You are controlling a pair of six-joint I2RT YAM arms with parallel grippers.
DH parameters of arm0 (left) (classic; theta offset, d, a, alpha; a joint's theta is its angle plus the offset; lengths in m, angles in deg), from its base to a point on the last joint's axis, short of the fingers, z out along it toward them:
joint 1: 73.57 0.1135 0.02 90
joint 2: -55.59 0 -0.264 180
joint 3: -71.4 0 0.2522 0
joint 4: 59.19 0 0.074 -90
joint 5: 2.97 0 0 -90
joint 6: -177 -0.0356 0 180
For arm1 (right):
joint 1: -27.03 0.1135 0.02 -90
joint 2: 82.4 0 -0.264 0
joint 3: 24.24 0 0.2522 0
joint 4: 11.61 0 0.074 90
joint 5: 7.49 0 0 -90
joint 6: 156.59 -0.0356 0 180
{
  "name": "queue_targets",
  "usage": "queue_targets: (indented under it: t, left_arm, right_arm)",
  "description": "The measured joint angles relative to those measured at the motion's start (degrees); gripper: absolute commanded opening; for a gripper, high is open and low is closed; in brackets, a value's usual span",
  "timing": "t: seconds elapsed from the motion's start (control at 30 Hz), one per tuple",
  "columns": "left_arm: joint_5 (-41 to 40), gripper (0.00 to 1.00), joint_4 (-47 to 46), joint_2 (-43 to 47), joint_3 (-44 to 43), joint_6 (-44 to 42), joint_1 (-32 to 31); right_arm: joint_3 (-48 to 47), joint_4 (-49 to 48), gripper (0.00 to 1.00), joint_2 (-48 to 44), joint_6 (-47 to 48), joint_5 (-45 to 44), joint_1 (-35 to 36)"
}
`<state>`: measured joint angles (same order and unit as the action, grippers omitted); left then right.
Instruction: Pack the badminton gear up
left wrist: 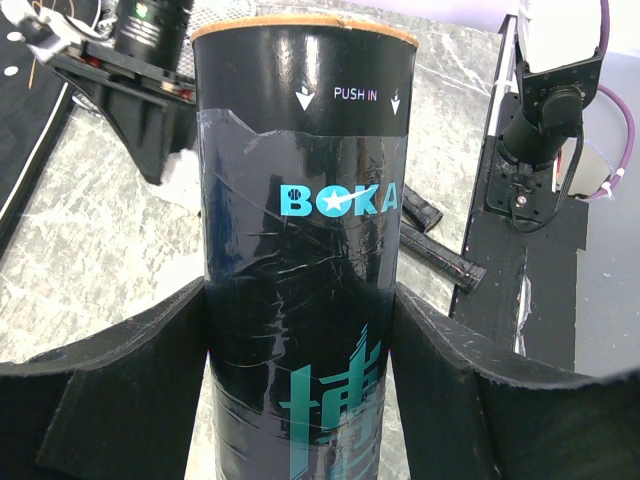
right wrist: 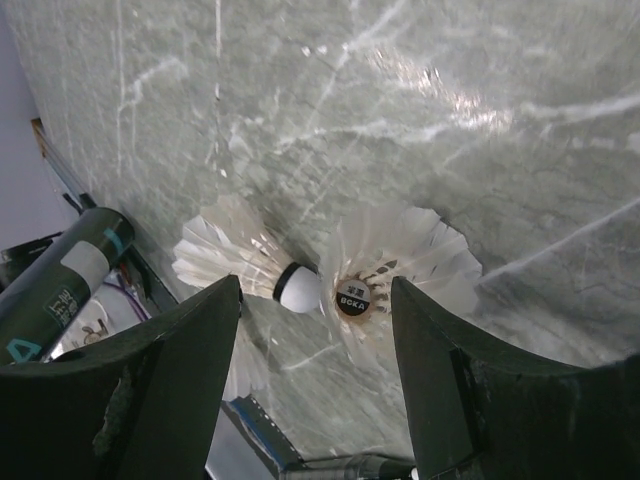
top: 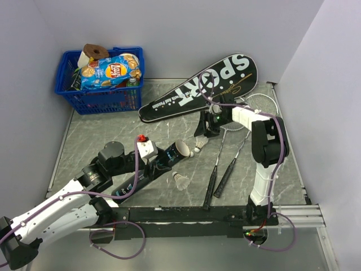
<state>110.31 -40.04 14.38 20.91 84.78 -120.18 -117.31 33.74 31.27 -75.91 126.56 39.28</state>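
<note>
At the left, the left gripper (left wrist: 300, 295) is clenched on the middle of the dark tube (top: 167, 157), its pads flat against both sides and the open mouth aimed toward 2 o'clock. The tube looks light and stiff, though its glossy film may be slick. A lone shuttlecock (top: 180, 180) lies on the table at 6 o'clock from that mouth. Further right, the right gripper (right wrist: 315, 288) hangs spread wide over two shuttlecocks (right wrist: 400, 250), cork to cork on the marble, and appears to touch neither. These are featherlight and easily crushed (the cork base looks the safest place to pinch). Two rackets (top: 217, 168) lie at 6 o'clock from it, the "SPORT" cover (top: 200, 87) at 12.
</note>
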Motion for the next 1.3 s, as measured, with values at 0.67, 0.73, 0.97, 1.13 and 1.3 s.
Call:
queue_targets:
  t: [0.67,0.73,0.97,1.13,1.3]
  left_arm:
    - [0.02,0.01,0.02,0.07,0.0,0.0,-0.33]
    - [0.02,0.01,0.02,0.07,0.0,0.0,-0.35]
    - [-0.04,0.01,0.02,0.07,0.0,0.0,-0.37]
    - [-0.22,0.01,0.02,0.07,0.0,-0.02,-0.37]
    - [-0.26,0.01,0.0,-0.2,0.0,-0.04,-0.37]
  right_arm:
    - [12.48,-0.92,0.38,-10.43,0.07,-1.36,0.09]
    - [12.63,-0.98,0.38,-10.84,0.2,-1.4,0.09]
    - [13.92,-1.44,0.03,-10.97,-0.11,-1.33,0.11]
    - [13.99,-2.08,0.0,-11.08,-1.11,-2.16,0.13]
    - [13.94,-0.31,0.0,-16.31,-1.51,-5.68,0.22]
